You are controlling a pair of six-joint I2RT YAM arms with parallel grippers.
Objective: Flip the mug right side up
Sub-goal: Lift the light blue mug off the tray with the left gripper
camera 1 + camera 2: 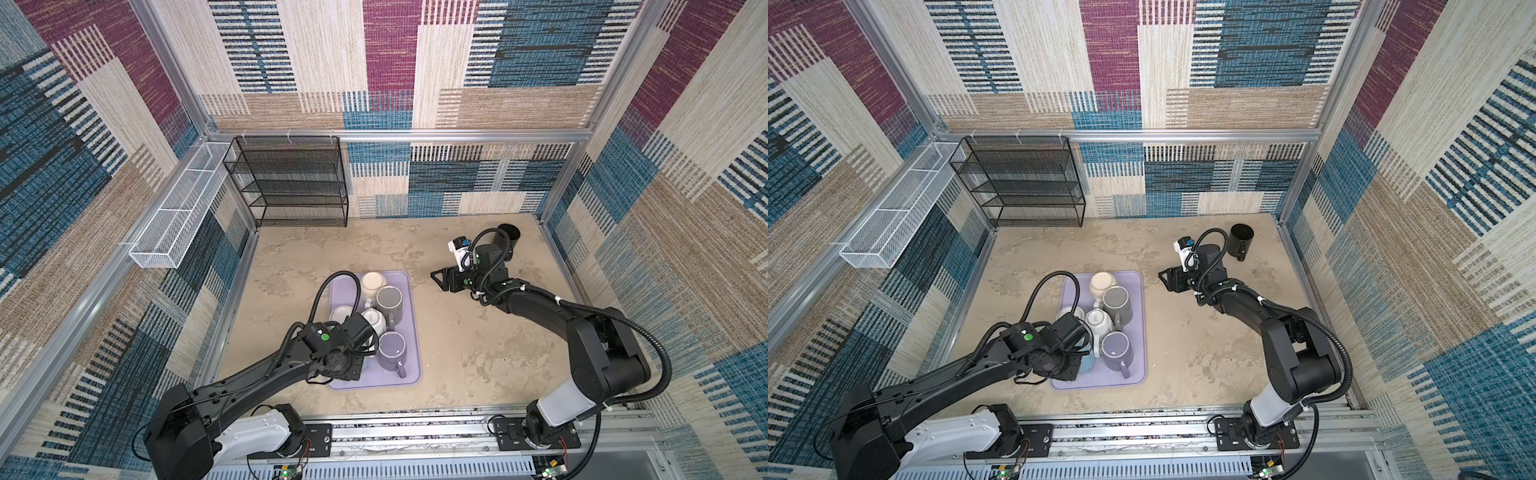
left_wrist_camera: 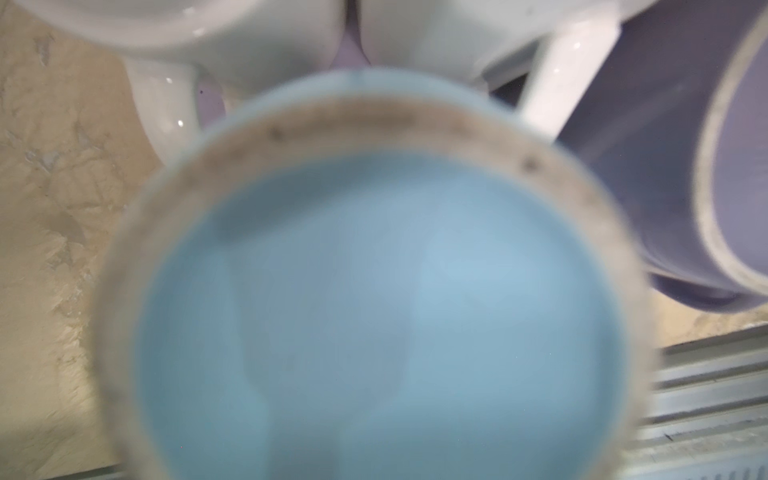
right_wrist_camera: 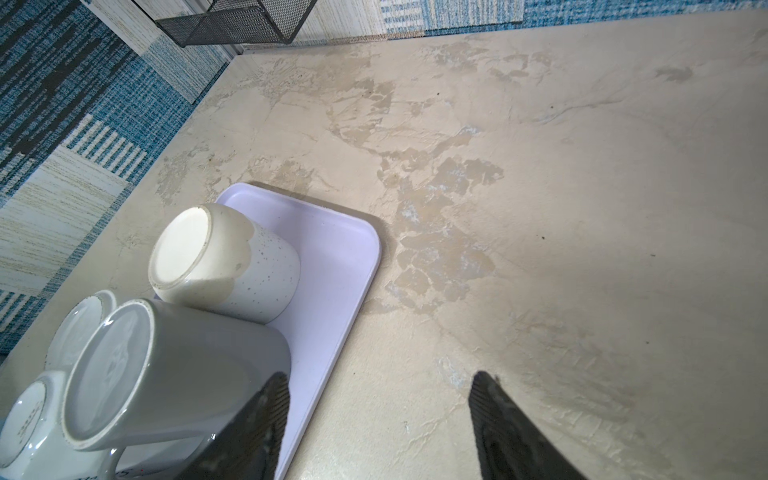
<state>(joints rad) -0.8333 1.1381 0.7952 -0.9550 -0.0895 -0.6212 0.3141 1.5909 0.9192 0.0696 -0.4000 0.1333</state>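
Blue mug (image 2: 374,291) fills the left wrist view, blurred and very close. Its pale unglazed base ring faces the camera, so the base is up and the mouth is down. Its long axis runs nearly straight along the camera's line of sight, close to upright. The left gripper (image 1: 1071,368) has its fingers nearly closed, but they are hidden behind the mug, so what they pinch cannot be told. Whether the mug rests on the tray (image 1: 1138,376) or hangs just above it also cannot be told.

In a top view only a sliver of the blue mug (image 1: 1086,362) shows, under the gripper at the tray's near left corner. A purple mug (image 1: 1117,351) stands just beside it on the right, base up. Two white mugs (image 1: 1098,322) (image 1: 1068,311) crowd the far side. Farther back on the tray are a grey mug (image 1: 1117,303) and a cream mug (image 1: 1102,284).

Left of the tray, a strip of table (image 1: 1017,266) runs to the wall frame. The rail lies on the near side. Right of the tray, open table reaches the right gripper (image 3: 378,415), whose fingers are spread over the surface with nothing between them. A black cup (image 1: 1241,241) stands upright in the far right corner, well apart.
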